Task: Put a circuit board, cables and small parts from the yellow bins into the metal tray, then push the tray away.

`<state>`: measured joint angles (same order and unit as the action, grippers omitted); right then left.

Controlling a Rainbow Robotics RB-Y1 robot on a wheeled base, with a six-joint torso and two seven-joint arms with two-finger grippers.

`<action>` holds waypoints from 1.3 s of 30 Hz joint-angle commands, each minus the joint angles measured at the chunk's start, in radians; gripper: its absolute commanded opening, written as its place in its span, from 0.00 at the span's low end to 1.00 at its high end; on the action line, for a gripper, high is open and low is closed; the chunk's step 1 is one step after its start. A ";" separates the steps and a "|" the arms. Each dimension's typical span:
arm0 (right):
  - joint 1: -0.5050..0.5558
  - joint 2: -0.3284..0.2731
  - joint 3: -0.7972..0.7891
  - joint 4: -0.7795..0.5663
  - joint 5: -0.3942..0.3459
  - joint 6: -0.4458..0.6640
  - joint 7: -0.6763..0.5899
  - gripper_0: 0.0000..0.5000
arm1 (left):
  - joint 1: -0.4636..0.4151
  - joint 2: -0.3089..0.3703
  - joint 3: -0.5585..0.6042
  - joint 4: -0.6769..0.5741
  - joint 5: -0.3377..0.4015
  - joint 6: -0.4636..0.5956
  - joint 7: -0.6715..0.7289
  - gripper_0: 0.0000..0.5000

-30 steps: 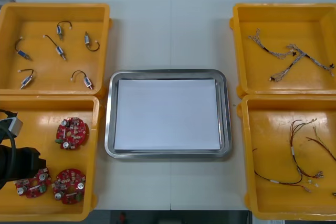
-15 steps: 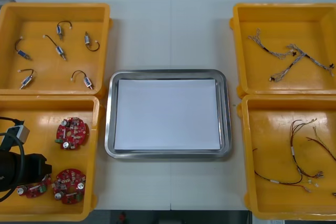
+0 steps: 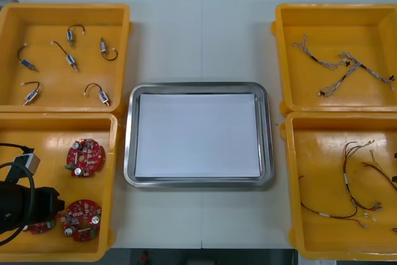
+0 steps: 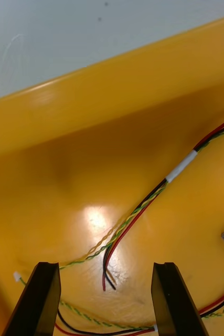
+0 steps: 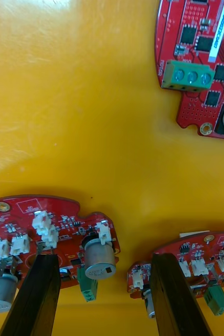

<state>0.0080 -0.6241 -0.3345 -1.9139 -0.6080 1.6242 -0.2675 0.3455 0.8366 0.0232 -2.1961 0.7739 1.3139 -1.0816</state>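
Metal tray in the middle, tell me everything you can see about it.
The tray is a rectangle with rounded corners and a raised, shiny metal rim. Its inside is white and flat, with nothing lying in it. It sits level on the light table between the yellow bins, close to them on both sides; whether it touches them is unclear.

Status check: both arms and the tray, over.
Left gripper open, over circuit boards in near left bin. Right gripper open, over red and yellow cables. Metal tray holds nothing yet. Nothing in the way.
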 commanded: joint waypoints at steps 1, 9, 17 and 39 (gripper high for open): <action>0.061 0.017 0.011 -0.008 0.004 -0.041 -0.030 1.00 | 0.035 -0.010 -0.029 -0.007 -0.013 -0.013 -0.017 1.00; 0.104 0.018 0.031 -0.008 0.004 -0.113 -0.032 1.00 | 0.033 -0.010 -0.043 -0.004 -0.024 -0.024 -0.004 1.00; 0.104 0.029 0.051 0.052 0.004 -0.205 -0.041 1.00 | 0.035 -0.010 -0.058 0.021 -0.033 -0.048 0.000 1.00; 0.115 0.030 0.078 0.087 0.016 -0.211 -0.042 1.00 | 0.032 -0.010 -0.062 0.032 -0.042 -0.074 -0.006 0.00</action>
<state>0.0924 -0.6048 -0.2791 -1.8252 -0.6019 1.4207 -0.2676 0.3456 0.8364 -0.0271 -2.1614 0.7422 1.2516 -1.0815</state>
